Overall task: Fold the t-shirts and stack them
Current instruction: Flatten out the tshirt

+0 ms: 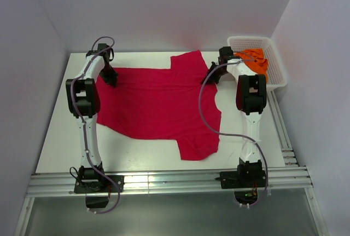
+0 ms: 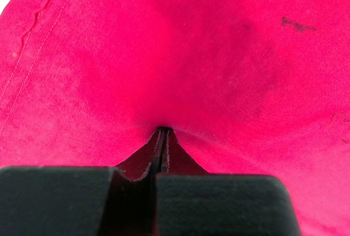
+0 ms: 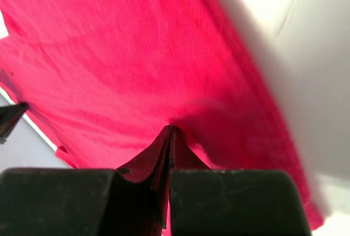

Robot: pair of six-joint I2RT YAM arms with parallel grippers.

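Observation:
The crimson red t-shirt lies spread across the middle of the table, one sleeve at the back and one at the front right. My left gripper is shut on its far left edge; in the left wrist view the cloth is pinched between the closed jaws. My right gripper is shut on its far right edge by the back sleeve; the right wrist view shows the cloth pinched too. The bright orange t-shirt lies bunched in the basket.
A white plastic mesh basket stands at the back right corner of the white table. Grey walls enclose the table on the left, back and right. An aluminium rail runs along the near edge.

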